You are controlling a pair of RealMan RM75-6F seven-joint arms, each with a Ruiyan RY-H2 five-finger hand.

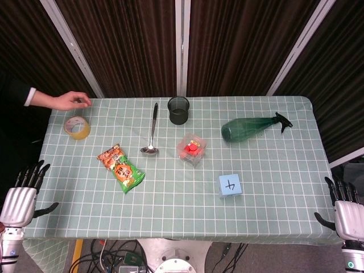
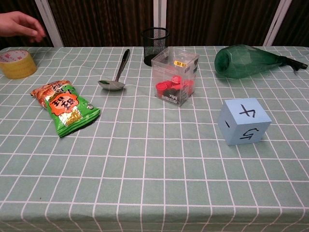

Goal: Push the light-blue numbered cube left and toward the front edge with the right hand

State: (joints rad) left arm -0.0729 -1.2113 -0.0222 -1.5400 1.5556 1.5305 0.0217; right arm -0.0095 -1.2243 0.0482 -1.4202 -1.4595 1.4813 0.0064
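The light-blue numbered cube (image 1: 230, 185) (image 2: 244, 121) sits on the green checked tablecloth, right of centre and toward the front. A dark "4" shows on its top face. My right hand (image 1: 346, 211) hangs off the table's front right corner, fingers apart and holding nothing, well to the right of the cube. My left hand (image 1: 21, 196) hangs off the front left corner, likewise open and empty. Neither hand appears in the chest view.
A clear box of red pieces (image 1: 191, 149) stands behind and left of the cube. A green spray bottle (image 1: 250, 128) lies at the back right. A spoon (image 1: 152, 131), black mesh cup (image 1: 178, 110), snack bag (image 1: 120, 168) and tape roll (image 1: 77, 127) lie further left. A person's hand (image 1: 68, 100) hovers over the back left.
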